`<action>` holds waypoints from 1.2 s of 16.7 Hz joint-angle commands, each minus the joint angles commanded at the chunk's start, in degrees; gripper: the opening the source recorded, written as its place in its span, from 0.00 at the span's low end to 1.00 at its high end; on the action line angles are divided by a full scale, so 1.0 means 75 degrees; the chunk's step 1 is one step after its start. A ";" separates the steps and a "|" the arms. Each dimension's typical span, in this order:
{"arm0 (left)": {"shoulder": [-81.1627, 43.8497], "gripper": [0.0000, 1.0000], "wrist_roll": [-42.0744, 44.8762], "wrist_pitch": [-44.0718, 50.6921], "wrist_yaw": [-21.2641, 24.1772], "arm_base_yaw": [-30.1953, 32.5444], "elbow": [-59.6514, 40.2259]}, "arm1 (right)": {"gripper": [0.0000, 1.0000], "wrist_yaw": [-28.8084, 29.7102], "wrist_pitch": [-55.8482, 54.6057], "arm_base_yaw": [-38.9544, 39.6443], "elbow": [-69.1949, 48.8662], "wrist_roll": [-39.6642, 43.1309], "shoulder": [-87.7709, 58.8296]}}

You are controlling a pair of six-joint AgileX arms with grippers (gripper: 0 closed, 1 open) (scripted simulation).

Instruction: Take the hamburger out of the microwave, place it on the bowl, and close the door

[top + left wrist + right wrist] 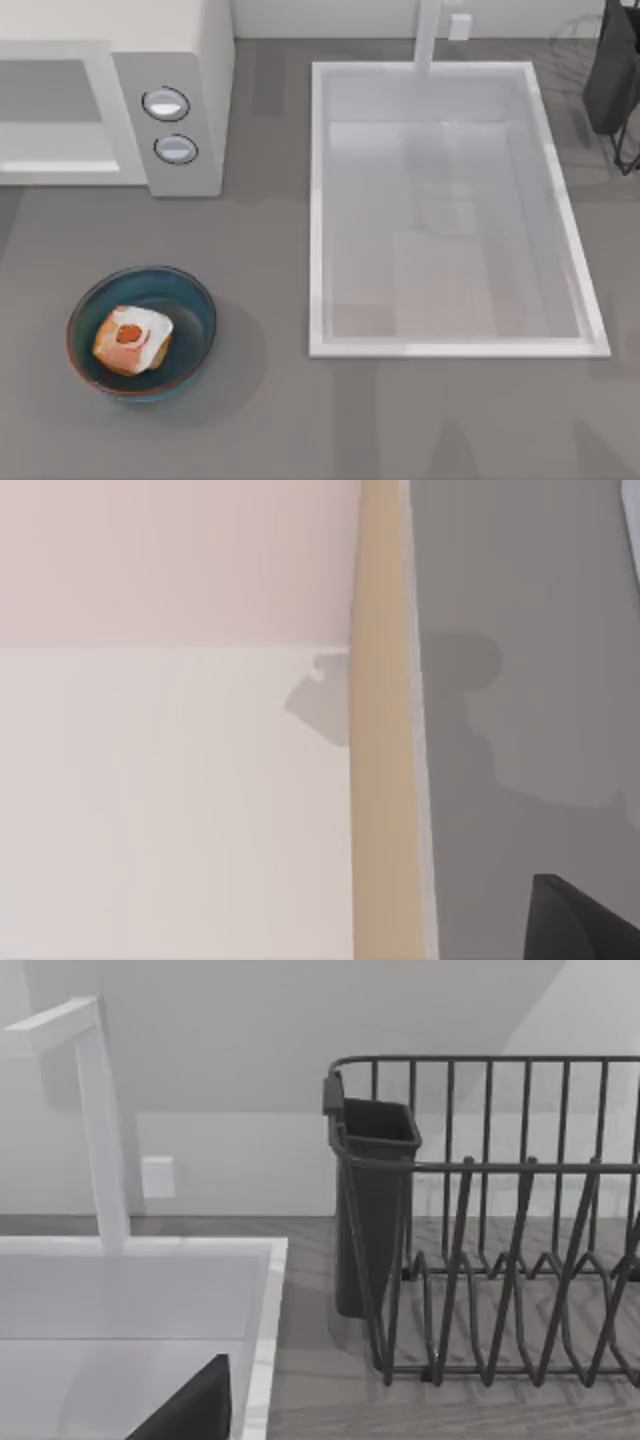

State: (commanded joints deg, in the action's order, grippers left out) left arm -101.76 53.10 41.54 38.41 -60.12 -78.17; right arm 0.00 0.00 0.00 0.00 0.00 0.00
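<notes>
Neither gripper's opening can be told. In the left wrist view a dark corner of the arm's own hardware sits against the grey worktop [520, 630], beside a pale flat panel edged by a tan strip [378, 730]; whether that panel belongs to the microwave cannot be told. The right wrist view looks across the sink [130, 1290] and its white faucet [95, 1120] toward a dark wire dish rack [500, 1220] holding a dark cutlery cup [372, 1210].

The microwave [190, 60] stands at the worktop's far left corner, its two dials facing up in the top view. The inside shows through the open front, left of the dial panel, so the door is judged not shut. Near of the microwave, well apart from it, rests the bowl [195, 300], and inside it lies the hamburger [133, 338], toward the bowl's left side. The sink, right of the microwave, holds nothing visible. Judged from this layout, the hamburger's move looks complete; the door still has to be closed.
</notes>
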 joint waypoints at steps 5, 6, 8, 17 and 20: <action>-0.0539 0.00 0.0023 -0.1851 0.0025 -0.0029 0.1157 | 1.00 0.0000 0.0000 0.0000 0.0000 0.0000 0.0000; -0.0645 0.00 0.0028 -0.2158 0.0030 -0.0035 0.1383 | 1.00 0.0000 0.0000 0.0000 0.0000 0.0000 0.0000; -0.0794 0.00 0.0035 -0.2531 0.0037 -0.0042 0.1700 | 1.00 0.0000 0.0000 0.0000 0.0000 0.0000 0.0000; -0.0018 0.00 -0.0439 -0.3029 -0.0174 0.0418 0.2655 | 1.00 0.0000 0.0000 0.0000 0.0000 0.0000 0.0000; 0.0848 0.00 -0.0962 -0.3546 -0.0406 0.0889 0.3862 | 1.00 0.0000 0.0000 0.0000 0.0000 0.0000 0.0000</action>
State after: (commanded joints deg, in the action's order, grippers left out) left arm -95.40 45.88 14.94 35.37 -53.45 -49.21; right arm 0.00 0.00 0.00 0.00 0.00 0.00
